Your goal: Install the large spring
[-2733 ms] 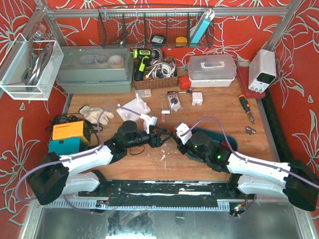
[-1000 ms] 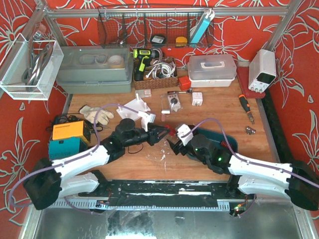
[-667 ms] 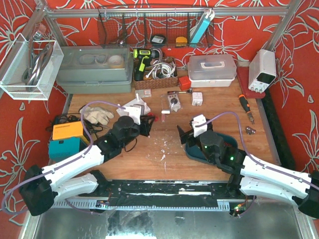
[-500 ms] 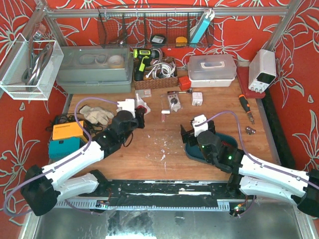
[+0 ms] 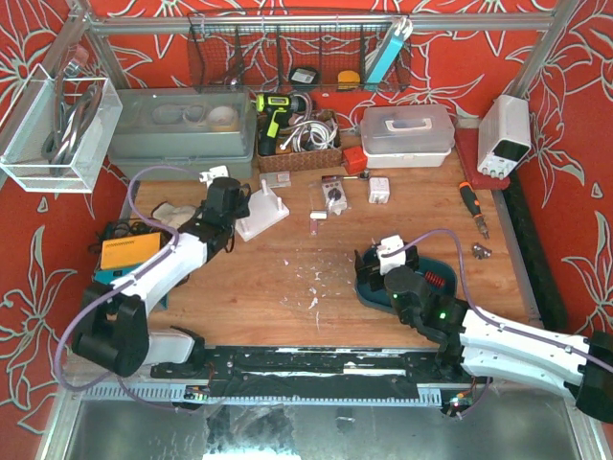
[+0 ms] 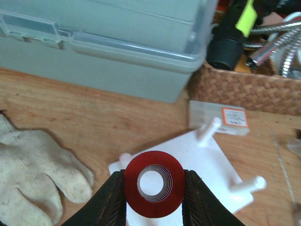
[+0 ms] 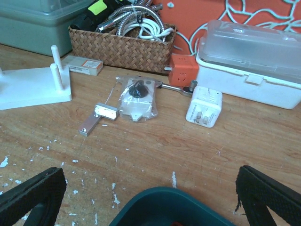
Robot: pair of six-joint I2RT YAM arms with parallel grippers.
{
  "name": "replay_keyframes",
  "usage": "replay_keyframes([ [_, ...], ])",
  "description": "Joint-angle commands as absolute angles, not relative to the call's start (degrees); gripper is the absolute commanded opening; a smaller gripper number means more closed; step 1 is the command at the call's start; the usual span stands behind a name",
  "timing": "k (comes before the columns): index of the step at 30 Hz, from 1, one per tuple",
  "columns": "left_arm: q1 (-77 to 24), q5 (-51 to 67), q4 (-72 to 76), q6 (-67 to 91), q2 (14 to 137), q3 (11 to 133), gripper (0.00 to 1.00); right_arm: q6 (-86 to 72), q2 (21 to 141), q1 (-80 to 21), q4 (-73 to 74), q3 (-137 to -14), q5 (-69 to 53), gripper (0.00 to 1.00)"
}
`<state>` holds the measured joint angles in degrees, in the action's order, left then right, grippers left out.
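Though clamped on the large spring (image 6: 154, 206), left hand (image 6: 154, 186) mostly cropped; right hand (image 7: 151, 195) spread apart.

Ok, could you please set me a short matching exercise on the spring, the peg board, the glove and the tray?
Things:
1. large spring
2. peg board
3. glove
4. tray

Descriptions:
A. teal, by the right gripper, whose jaws are open
B. red, held in the jaws of the left gripper
C. cream, left of the peg board
D. white, with upright pegs

Pairs: 1-B, 2-D, 3-C, 4-A
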<state>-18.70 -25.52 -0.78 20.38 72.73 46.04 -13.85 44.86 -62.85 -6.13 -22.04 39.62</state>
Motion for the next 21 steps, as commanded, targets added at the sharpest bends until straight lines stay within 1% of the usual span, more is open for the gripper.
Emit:
replay_keyframes([
  [1, -14.7, -24.8, 1.2, 20.4, 76.9, 49.6, 0.00, -12.7, 44.6, -62.5, -10.1, -21.2, 41.1, 0.99],
  [9, -11.3, -21.5, 2.4, 19.7, 83.0, 51.2, 0.00, -12.1, 46.9, -62.5, -12.0, -21.4, 39.0, 0.99],
  [14, -10.6, -20.7, 2.4, 19.1, 85.3, 52.2, 0.00, -11.8, 49.3, -62.5, -11.8, -22.5, 39.0, 0.99],
  [21, -9.5, -20.3, 3.6, 18.9, 87.3, 52.6, 0.01, -11.5, 49.6, -62.5, -12.0, -22.6, 38.5, 0.99],
])
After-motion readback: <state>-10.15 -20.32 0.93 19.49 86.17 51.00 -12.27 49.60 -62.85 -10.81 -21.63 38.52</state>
